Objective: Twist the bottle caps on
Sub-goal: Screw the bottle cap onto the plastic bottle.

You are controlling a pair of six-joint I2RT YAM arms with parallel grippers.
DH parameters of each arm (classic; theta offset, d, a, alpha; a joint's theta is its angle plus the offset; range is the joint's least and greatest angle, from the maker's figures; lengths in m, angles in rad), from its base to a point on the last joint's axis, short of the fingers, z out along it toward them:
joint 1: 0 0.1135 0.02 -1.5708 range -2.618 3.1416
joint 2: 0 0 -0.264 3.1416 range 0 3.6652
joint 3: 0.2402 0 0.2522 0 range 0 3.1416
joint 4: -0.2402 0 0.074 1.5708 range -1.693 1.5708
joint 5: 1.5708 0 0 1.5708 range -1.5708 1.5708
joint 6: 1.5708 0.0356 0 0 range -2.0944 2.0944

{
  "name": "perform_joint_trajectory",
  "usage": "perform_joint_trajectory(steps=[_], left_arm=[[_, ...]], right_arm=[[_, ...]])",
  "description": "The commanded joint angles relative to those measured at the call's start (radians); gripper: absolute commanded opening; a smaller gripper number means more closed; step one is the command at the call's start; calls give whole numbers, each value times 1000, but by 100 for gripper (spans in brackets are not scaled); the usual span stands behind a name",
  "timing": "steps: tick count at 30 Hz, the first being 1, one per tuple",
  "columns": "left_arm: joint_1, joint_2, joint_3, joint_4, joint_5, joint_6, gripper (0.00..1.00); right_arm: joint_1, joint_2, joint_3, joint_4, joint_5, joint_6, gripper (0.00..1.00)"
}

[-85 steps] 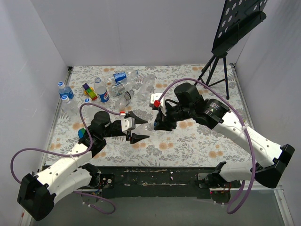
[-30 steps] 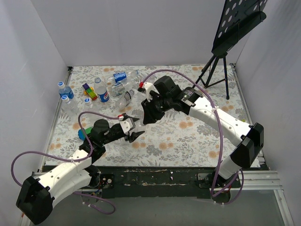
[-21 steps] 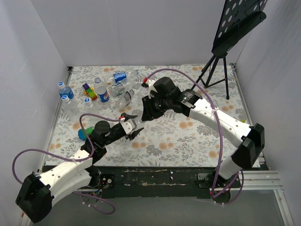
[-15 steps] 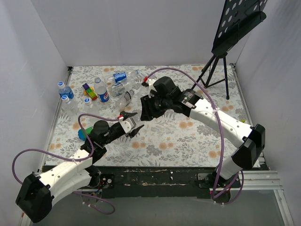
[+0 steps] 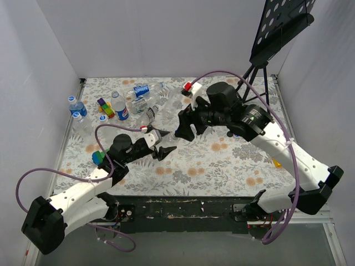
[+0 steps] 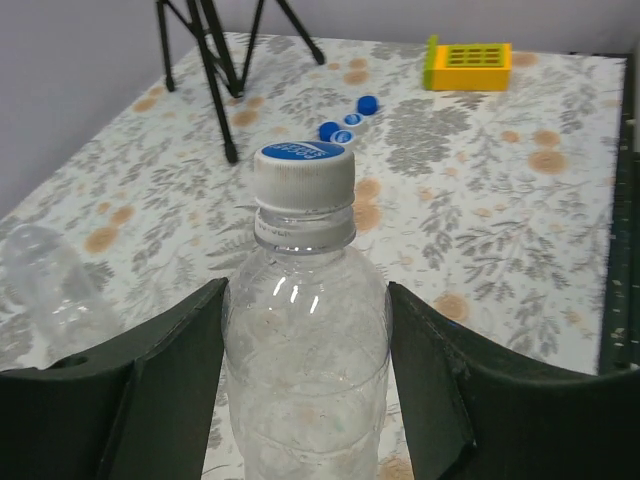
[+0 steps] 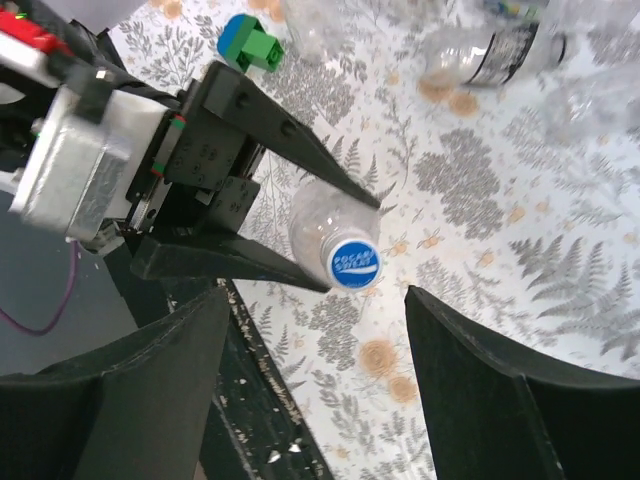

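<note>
Spare bottles (image 5: 120,105): We find a cluster of clear plastic bottles at the far left of the table. Some stand and some lie flat, and several carry blue-and-white labels.
Toy blocks (image 5: 104,106): Multicoloured, set among that cluster.
Green-and-blue toy (image 5: 97,157): Resting on the floral tablecloth (image 5: 222,160), just beside the left arm.
Left gripper (image 5: 162,146): Fingers drawn narrow, one on each side of the held bottle's body, gripping it.
Held bottle (image 6: 305,380): Clear and lifted off the cloth near the table's middle. We see it clamped below the shoulder, with its neck pointing toward the right gripper.
Cap (image 6: 303,165): White sides and a blue printed top, seated on the held bottle's neck directly above the neck ring. We cannot tell whether it is fully tightened.
Right gripper (image 5: 183,127): Fingers spread wide and holding nothing. It faces the cap and stands apart from it; in its wrist view the cap lies between the two fingers.
Loose caps (image 6: 345,122): Four small blue caps lying close together on the cloth, right of centre.
Tripod stand (image 5: 254,77): Black, at the far right corner, with a perforated black plate on top.
Yellow block (image 6: 468,62): On the cloth at the right side.
</note>
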Motion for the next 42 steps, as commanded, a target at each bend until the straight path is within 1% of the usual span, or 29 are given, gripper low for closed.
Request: perform_joint_trajectory(steps=[1, 4, 7, 11, 14, 20, 28, 38, 42], left_arm=[[22, 37, 58, 17, 246, -130, 0], [28, 79, 76, 42, 348, -180, 0], [30, 100, 78, 69, 406, -209, 0], [31, 107, 79, 89, 437, -231, 0], [31, 107, 76, 99, 442, -239, 0], [31, 108, 76, 112, 455, -252, 0], [31, 101, 72, 135, 459, -266, 0], [31, 96, 72, 143, 468, -269, 0], [31, 94, 72, 145, 468, -269, 0]], right_arm=[[-64, -45, 38, -57, -158, -239, 78], [-88, -58, 20, -85, -264, -382, 74], [-91, -77, -8, -96, -350, -508, 72], [-91, -89, -38, -109, -432, -640, 68], [-91, -88, -55, -119, -484, -690, 65], [-91, -86, -95, -96, -504, -720, 63], [-89, -63, -108, -100, -506, -732, 58], [-85, -37, -114, -96, -480, -732, 55], [-81, -29, -112, -99, -481, -730, 51]])
